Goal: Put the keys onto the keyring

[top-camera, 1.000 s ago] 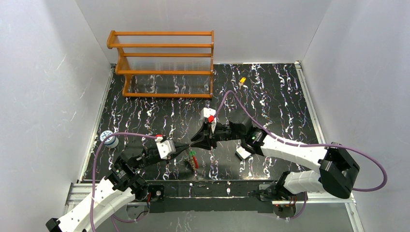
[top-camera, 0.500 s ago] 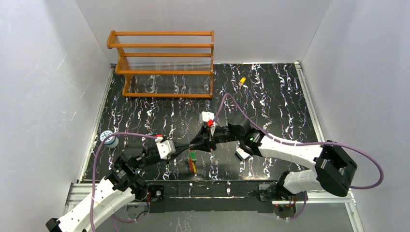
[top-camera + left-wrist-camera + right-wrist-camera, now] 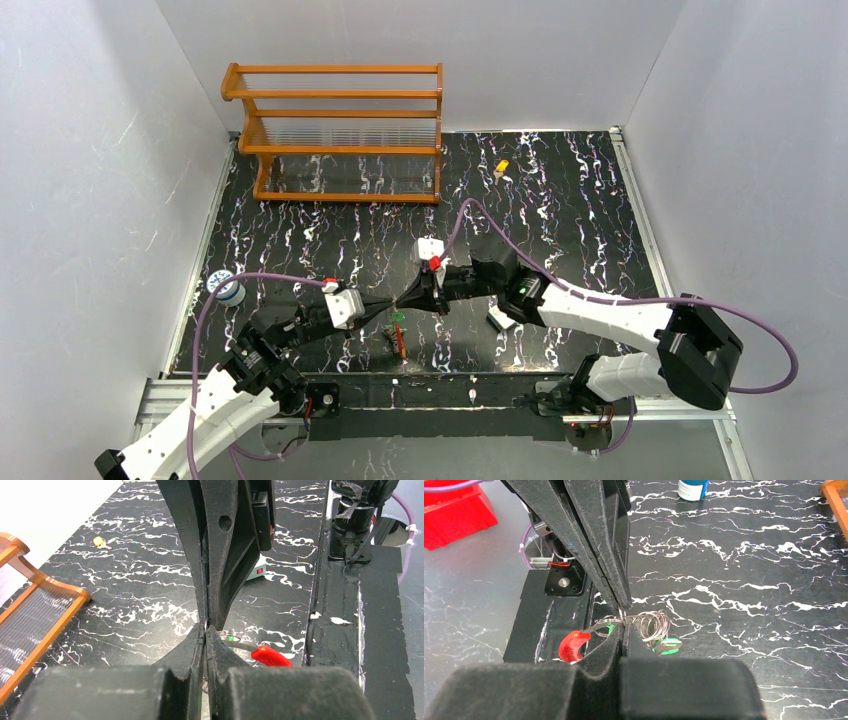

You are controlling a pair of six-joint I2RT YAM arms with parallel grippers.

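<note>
The keyring (image 3: 401, 340), a thin loop with a red section (image 3: 573, 645) and silver wire rings (image 3: 652, 625), hangs between both grippers just above the table's near middle. A green-headed key (image 3: 667, 645) dangles from the rings. My left gripper (image 3: 206, 628) is shut on the ring's wire. My right gripper (image 3: 623, 625) meets it tip to tip and is shut on the same wire. In the top view the two gripper tips, left (image 3: 394, 304) and right (image 3: 402, 299), touch. A yellow-headed key (image 3: 501, 168) lies alone on the table, far back right.
A small white box (image 3: 500, 317) lies under the right arm. An orange wooden rack (image 3: 340, 130) stands at the back left. A small blue-and-white pot (image 3: 226, 288) sits by the left edge. Purple cables arch over both arms.
The right gripper's jaws have shut on the keyring's wire, and it has shifted slightly down and nearer. The hanging ring has swung a little. The left gripper stays shut.
</note>
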